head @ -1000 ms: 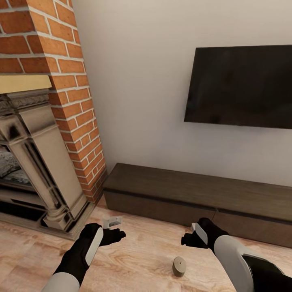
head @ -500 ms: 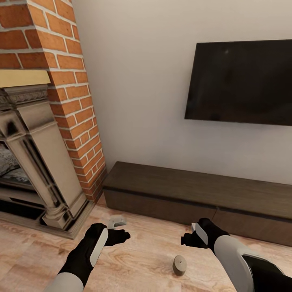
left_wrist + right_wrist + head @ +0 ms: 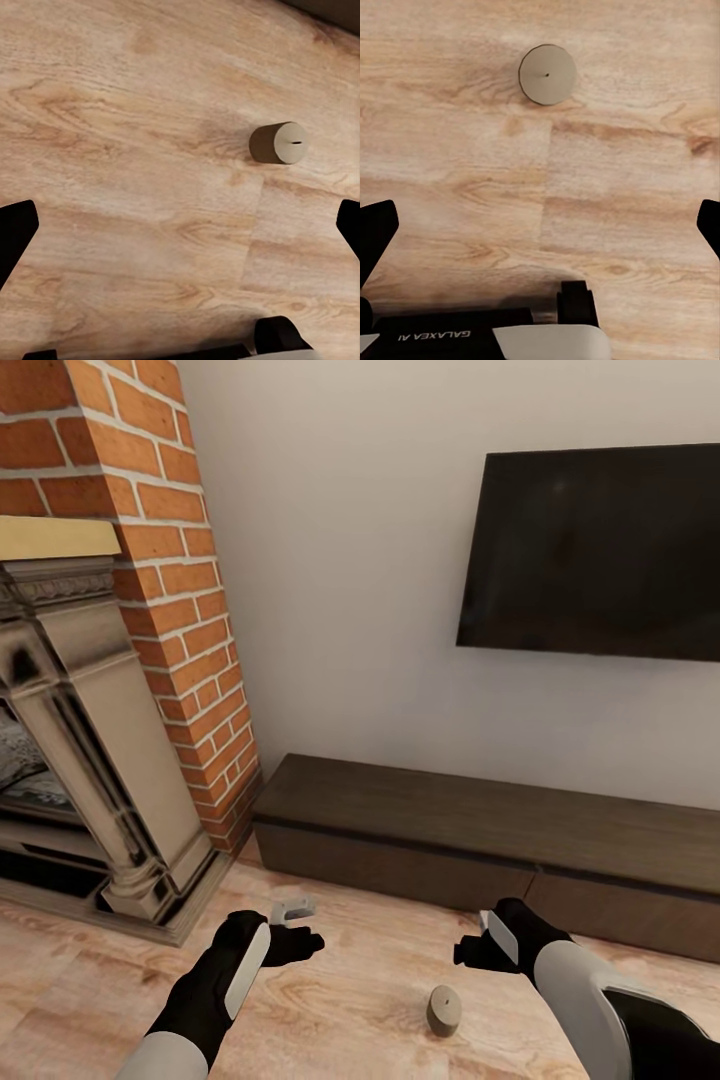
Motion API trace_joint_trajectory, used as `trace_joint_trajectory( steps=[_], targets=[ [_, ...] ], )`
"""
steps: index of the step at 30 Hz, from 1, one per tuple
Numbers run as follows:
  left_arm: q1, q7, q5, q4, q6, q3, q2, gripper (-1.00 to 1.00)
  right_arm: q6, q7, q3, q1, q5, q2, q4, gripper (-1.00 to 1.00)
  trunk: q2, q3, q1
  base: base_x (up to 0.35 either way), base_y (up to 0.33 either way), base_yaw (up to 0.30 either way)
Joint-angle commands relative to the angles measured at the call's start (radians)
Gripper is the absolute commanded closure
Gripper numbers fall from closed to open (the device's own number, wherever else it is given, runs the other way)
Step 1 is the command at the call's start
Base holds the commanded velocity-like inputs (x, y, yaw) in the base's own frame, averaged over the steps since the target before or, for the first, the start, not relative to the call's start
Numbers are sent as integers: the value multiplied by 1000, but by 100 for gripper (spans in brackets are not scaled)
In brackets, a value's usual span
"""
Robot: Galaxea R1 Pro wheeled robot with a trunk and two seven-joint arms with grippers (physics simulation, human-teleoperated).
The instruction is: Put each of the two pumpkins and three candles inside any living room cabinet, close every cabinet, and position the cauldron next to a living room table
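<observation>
One tan candle (image 3: pixel 443 1010) stands upright on the wooden floor between my two hands. It shows as a stubby cylinder (image 3: pixel 279 142) in the left wrist view and end-on as a pale disc (image 3: pixel 547 73) in the right wrist view. My left gripper (image 3: pixel 298 925) hovers open over the floor to the candle's left, fingertips wide apart (image 3: pixel 180 232). On the candle's right, my right gripper (image 3: pixel 475 942) is open too, holding nothing (image 3: pixel 540 229). The long dark-brown cabinet (image 3: pixel 480 840) stands shut against the wall just beyond both grippers.
A brick chimney with a carved stone fireplace surround (image 3: pixel 110 760) fills the left side, its plinth close to my left arm. A black TV (image 3: pixel 590 550) hangs on the wall above the cabinet. Bare plank floor (image 3: pixel 360 980) lies around the candle.
The whole view has shifted slightly as the camera moved. My left gripper has edged a little to the right. The candle and the right gripper stay where they were.
</observation>
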Motion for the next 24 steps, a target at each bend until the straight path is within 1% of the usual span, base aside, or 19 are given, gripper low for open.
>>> trace_joint_trajectory(
  steps=[1, 24],
  targets=[
    [0, 7, 9, -1, 4, -1, 0, -100, 5, 0, -9, 0, 10, 0, -1, -100, -8, -4, 4, 0, 0, 0],
    [-1, 10, 9, -1, 3, -2, -1, -100, 1, 7, -8, 1, 12, 2, -1, -100, -169, -76, 92, 0, 0, 0]
  ],
)
